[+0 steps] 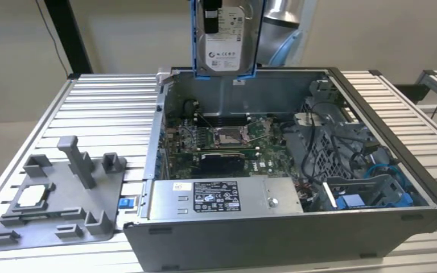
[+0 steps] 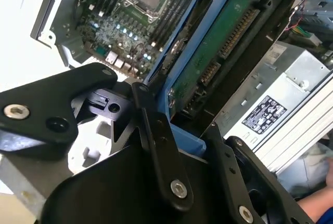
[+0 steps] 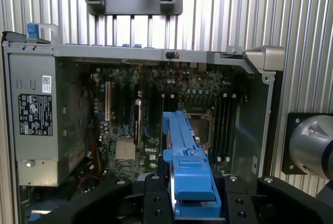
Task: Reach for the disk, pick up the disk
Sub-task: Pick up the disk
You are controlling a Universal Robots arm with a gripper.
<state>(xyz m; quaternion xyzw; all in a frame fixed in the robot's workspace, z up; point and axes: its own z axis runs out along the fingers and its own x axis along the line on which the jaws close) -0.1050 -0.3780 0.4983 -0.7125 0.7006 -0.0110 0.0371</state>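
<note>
- Disk (image 1: 224,42) hangs upright, clear above the open computer case (image 1: 400,187); blue frame (image 3: 190,174) clipped around it
- Gripper (image 3: 192,193) clamped on the disk's frame, seen in both wrist views
- Reach done; pickup judged done; disk lifted free of the case; grey holder tray (image 1: 55,199) sits beside the case, unused

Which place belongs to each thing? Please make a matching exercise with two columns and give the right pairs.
Things:
1. disk
2. grey holder tray
3. power supply box
4. open computer case

Places:
A. lies on the slatted table, at the exterior view's left of the case
B. inside the case, along its near wall
C. held upright above the case, in the gripper
D. stands on the slatted table

Pairs: 1-C, 2-A, 3-B, 4-D
</note>
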